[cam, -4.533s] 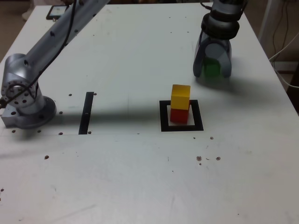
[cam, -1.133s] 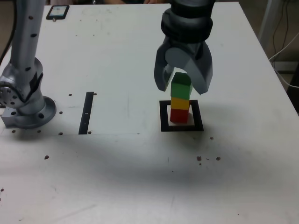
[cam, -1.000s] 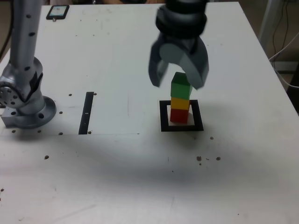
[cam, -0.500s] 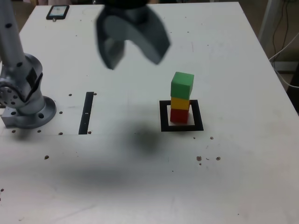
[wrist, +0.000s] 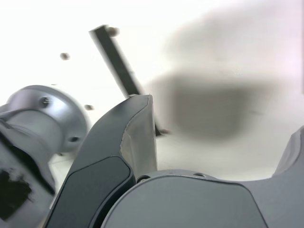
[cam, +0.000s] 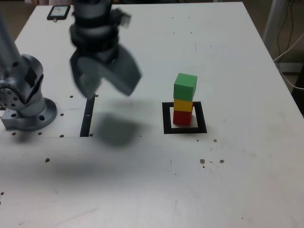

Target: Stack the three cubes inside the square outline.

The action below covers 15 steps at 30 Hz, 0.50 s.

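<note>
Item: gripper (cam: 105, 85), jaws wide and empty (well clear of the red (cam: 182, 117), yellow (cam: 183, 105), green (cam: 185, 87) stack inside the square outline (cam: 185, 129)); we retreat high, wide of the tower.

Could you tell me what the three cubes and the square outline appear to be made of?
The green cube, yellow cube and red cube look like painted wood or plastic: solid matte colour, crisp edges. The square outline looks like flat black tape or print lying flush on the table, though I cannot tell which.
</note>
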{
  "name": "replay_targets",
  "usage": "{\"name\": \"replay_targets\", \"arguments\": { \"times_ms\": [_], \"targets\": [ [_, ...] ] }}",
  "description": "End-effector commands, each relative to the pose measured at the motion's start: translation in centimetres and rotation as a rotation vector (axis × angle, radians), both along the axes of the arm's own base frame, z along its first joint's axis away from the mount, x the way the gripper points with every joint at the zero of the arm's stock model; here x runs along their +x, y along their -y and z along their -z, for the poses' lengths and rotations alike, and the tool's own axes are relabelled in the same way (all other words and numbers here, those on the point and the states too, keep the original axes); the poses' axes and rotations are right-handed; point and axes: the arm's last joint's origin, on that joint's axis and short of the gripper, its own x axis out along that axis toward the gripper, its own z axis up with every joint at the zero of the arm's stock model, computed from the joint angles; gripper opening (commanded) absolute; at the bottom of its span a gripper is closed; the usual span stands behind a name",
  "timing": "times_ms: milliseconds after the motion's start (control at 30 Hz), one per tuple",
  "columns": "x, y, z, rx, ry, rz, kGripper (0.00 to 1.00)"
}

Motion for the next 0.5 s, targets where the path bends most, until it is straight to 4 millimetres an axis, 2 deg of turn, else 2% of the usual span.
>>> {"name": "replay_targets", "arguments": {
  "times_ms": [0, 233, 467],
  "targets": [
    [-1.3, -0.2, 1.3, 0.023, -0.051, -0.019, 0.99],
    [-2.9, -0.5, 2.5, 0.088, -0.109, -0.148, 0.99],
    [-2.9, -0.5, 2.9, 0.098, -0.105, -0.215, 0.99]
  ]
}}
